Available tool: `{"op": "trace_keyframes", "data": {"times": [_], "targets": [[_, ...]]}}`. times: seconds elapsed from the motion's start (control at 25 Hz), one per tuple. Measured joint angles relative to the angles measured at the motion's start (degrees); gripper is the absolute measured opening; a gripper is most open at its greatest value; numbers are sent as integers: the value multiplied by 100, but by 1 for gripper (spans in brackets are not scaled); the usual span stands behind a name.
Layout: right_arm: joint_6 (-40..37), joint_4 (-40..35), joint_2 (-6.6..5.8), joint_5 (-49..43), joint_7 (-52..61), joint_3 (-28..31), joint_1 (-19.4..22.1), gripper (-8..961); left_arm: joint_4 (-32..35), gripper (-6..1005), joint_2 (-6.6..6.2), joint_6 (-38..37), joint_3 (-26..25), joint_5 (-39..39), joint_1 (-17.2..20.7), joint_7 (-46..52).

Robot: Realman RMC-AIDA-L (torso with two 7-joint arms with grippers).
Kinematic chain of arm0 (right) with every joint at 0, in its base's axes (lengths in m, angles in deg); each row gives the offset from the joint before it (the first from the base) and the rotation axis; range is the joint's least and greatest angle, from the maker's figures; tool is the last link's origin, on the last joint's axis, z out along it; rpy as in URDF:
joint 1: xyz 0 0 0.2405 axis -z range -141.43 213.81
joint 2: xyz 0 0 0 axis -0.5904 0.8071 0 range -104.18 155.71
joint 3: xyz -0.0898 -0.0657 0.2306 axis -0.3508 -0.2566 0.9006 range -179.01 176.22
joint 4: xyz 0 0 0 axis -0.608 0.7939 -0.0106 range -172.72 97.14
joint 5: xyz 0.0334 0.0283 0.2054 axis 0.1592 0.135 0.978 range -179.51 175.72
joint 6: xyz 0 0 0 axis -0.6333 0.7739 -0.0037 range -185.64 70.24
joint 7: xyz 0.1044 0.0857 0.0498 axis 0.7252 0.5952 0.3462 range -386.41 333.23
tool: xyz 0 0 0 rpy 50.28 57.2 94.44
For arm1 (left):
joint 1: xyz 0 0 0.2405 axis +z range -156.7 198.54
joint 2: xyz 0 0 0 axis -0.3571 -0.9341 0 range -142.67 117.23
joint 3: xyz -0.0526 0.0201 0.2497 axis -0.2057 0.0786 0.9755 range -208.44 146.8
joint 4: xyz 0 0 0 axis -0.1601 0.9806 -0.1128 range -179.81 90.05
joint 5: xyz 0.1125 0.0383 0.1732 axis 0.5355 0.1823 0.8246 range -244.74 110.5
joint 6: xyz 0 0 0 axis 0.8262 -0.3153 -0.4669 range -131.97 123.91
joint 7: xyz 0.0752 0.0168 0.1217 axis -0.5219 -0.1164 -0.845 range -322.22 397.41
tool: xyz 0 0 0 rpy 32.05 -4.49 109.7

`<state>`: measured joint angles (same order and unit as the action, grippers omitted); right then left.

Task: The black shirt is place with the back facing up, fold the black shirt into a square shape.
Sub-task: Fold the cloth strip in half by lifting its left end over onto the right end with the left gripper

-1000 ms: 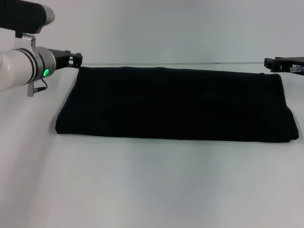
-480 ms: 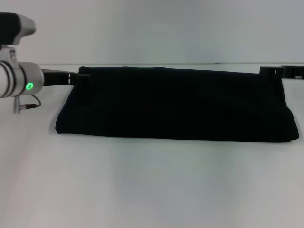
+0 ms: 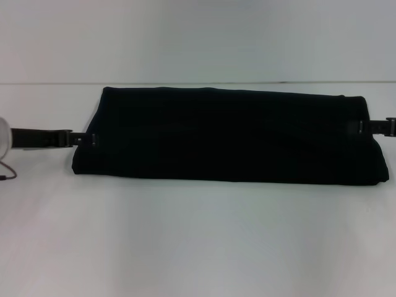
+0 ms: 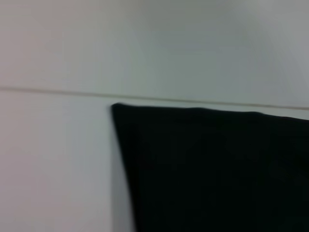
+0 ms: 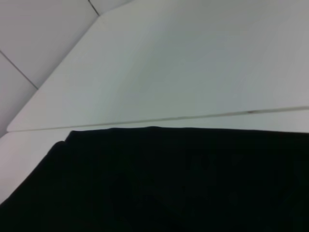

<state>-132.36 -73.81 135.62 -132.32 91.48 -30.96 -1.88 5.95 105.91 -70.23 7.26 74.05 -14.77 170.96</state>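
The black shirt [image 3: 229, 136] lies folded into a long flat band across the white table [image 3: 198, 241], plain side up, with no lettering showing. My left gripper [image 3: 88, 138] comes in low from the left and reaches the shirt's left edge. My right gripper [image 3: 360, 127] comes in from the right and reaches the shirt's right edge. Its tips merge with the dark cloth. The left wrist view shows one corner of the shirt [image 4: 212, 169]. The right wrist view shows a long edge of the shirt [image 5: 159, 183]. Neither wrist view shows its own fingers.
A seam in the table runs just behind the shirt, with more white table beyond it. A wide strip of bare white table lies in front of the shirt. A thin cable [image 3: 7, 173] hangs by my left arm.
Both grippers have moved from the shirt's far corners toward me along its short ends, and now sit low at mid-height of the left and right edges. The shirt has not moved.
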Motion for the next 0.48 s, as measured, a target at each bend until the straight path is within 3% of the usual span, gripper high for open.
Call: {"op": "trace_keyframes", "data": {"times": [0.2, 0.48], "targets": [[-17, 10, -35, -16, 2, 1, 38, 716, -58, 948, -32, 45, -105, 25, 147, 31], [14, 18, -41, -20, 5, -33, 12, 716, -337, 949, -21, 33, -43, 184, 51, -199]]}}
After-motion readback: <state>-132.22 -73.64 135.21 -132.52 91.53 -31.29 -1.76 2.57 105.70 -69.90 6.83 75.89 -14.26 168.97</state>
